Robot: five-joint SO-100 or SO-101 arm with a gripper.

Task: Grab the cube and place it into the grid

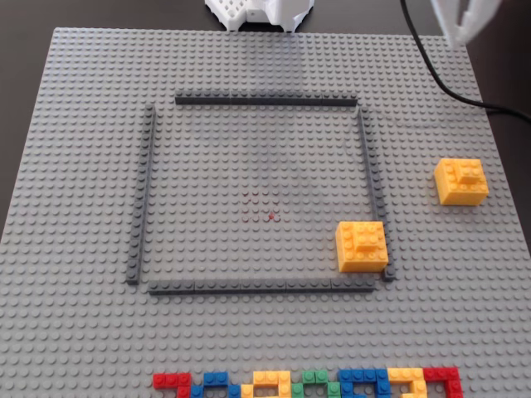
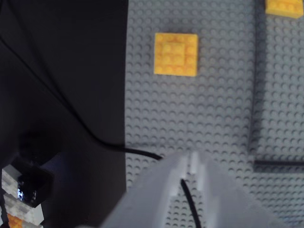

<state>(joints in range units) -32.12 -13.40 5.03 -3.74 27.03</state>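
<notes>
The cube [image 1: 461, 181] is a small yellow block with a raised brick at the centre of its top. It sits on the grey baseplate outside the grid [image 1: 368, 166], to its right in the fixed view. In the wrist view the cube [image 2: 175, 53] lies ahead, left of a dark grid strip [image 2: 257, 80]. My white gripper [image 1: 460, 21] hovers blurred at the top right corner, well above and behind the cube. In the wrist view the gripper [image 2: 190, 154] fills the bottom, its jaws meeting at the tip with nothing held.
A twin yellow block [image 1: 362, 246] sits inside the grid's lower right corner, also seen as [image 2: 284, 7]. A black cable [image 1: 440, 75] crosses the plate's top right edge. A row of multicoloured bricks [image 1: 307, 385] lines the front edge. The arm's base [image 1: 257, 12] stands at the top.
</notes>
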